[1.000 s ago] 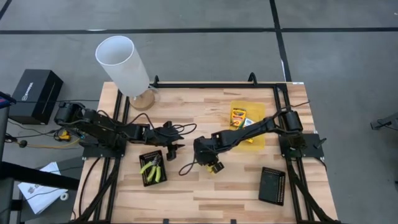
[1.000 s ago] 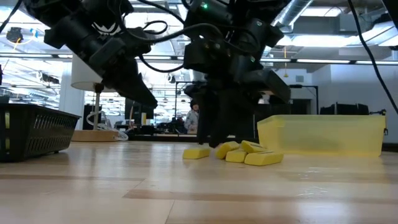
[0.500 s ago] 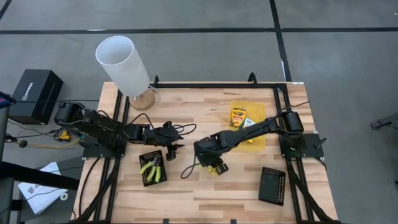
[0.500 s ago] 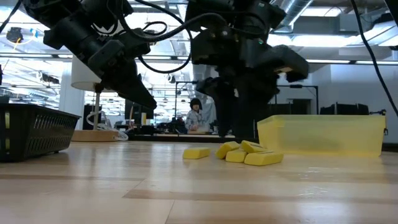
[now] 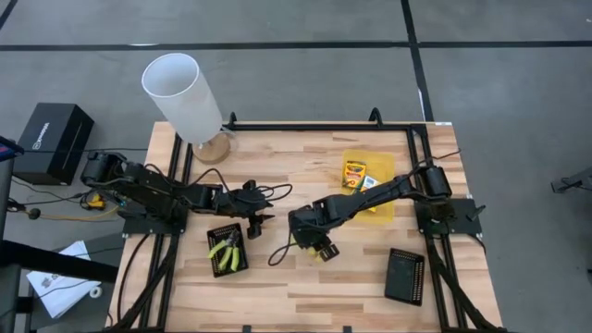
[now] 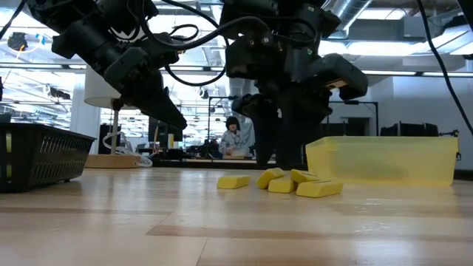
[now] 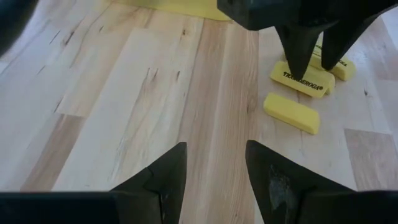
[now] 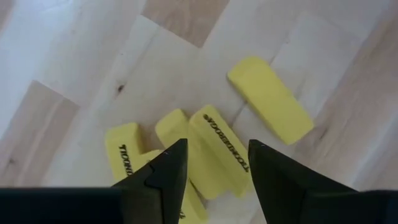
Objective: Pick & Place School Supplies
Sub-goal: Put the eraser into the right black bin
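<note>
The right gripper (image 8: pixel 212 165) hangs spread and empty right over the heap of short yellow sticks (image 8: pixel 214 152) mid-counter (image 5: pixel 305 287), seemingly lining up one to pinch, while the left gripper (image 7: pixel 216 169) waits nearby, jaws apart, holding nothing.

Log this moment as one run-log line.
right gripper: open, over yellow sticks, none held | left gripper: open, idle above bare table | pliers in mesh tray
</note>
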Robot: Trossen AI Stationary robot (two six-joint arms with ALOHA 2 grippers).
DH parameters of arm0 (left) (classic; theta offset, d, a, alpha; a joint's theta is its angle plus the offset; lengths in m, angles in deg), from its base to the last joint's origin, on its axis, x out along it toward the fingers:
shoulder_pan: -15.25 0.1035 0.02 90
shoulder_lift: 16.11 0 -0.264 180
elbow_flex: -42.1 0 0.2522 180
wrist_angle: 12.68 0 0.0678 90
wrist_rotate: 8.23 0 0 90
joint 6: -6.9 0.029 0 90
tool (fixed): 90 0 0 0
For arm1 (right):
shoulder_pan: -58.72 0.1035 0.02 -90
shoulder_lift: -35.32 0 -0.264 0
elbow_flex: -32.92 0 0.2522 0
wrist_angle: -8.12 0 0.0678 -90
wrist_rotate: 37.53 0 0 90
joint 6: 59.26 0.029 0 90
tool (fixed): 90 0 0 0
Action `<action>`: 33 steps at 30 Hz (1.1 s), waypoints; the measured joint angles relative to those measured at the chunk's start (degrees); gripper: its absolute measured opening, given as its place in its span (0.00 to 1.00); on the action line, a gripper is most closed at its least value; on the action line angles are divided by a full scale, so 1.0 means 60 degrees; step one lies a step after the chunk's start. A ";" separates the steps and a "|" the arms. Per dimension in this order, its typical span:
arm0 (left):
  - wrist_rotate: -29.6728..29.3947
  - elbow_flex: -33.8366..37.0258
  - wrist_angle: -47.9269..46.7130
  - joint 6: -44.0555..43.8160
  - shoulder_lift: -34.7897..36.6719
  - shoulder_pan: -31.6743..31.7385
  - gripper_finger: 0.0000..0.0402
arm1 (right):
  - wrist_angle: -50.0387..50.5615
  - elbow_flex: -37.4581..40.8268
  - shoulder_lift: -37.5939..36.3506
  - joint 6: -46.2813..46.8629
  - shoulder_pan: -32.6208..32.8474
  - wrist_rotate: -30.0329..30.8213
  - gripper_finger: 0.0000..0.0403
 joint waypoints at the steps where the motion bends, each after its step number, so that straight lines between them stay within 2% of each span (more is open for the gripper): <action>1: 0.0000 0.0000 -0.0003 -0.0002 0.0000 0.0000 0.40 | -0.0012 0.0000 0.0000 -0.0003 -0.0028 -0.0110 0.40; 11: 0.0002 0.0000 -0.0036 -0.0002 -0.0001 0.0000 0.40 | -0.0246 -0.0013 0.0228 -0.0017 -0.0124 -0.0220 0.39; 15: 0.0004 0.0000 -0.0051 -0.0005 0.0000 -0.0001 0.40 | -0.0254 -0.0055 0.0719 0.0002 -0.0193 -0.0824 0.39; 21: 0.0004 0.0088 -0.0065 -0.0009 0.0000 -0.0004 0.40 | -0.0286 -0.0069 0.1104 -0.0084 -0.0335 -0.1206 0.38; 24: 0.0006 0.0212 -0.0059 -0.0012 -0.0001 -0.0004 0.40 | -0.0354 -0.0034 0.1037 -0.0363 -0.0460 -0.1205 0.28; 27: 0.0004 0.0384 -0.0025 -0.0093 0.0000 -0.0002 0.40 | -0.0550 -0.0040 0.1034 -0.0967 -0.0569 -0.1051 0.07; 33: 0.0004 0.0721 0.0027 -0.0337 0.0000 -0.0002 0.40 | -0.0423 -0.0135 0.1049 -0.1222 -0.0626 -0.1206 0.05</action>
